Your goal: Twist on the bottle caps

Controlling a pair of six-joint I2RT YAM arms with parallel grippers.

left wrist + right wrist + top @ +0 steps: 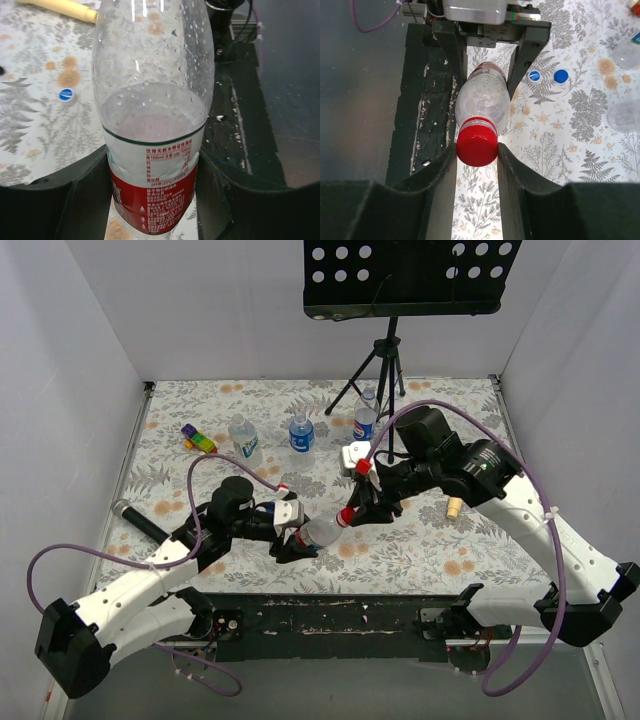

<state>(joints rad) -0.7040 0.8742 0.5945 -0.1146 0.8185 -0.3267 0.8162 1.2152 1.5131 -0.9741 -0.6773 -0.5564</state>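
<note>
A clear bottle point(322, 531) with a red-and-white label is tilted, cap end up, above the table's front part, held between both arms. My left gripper point(295, 530) is shut on its labelled body point(150, 165). The red cap point(477, 146) sits on the bottle's neck, and my right gripper point(477, 150) is shut on it, one finger on each side. From above, that cap point(346, 517) shows at the tips of the right gripper point(352, 515). Three clear bottles with blue labels point(244, 440) point(301, 433) point(365, 420) stand upright at the back. Two blue caps point(534, 76) point(561, 76) lie loose on the cloth.
A multicoloured toy block point(198, 439) lies at the back left. A tan cork-like stick point(453, 507) lies under the right arm. A tripod music stand point(385, 360) rises at the back centre. The black table edge point(330, 605) runs along the front.
</note>
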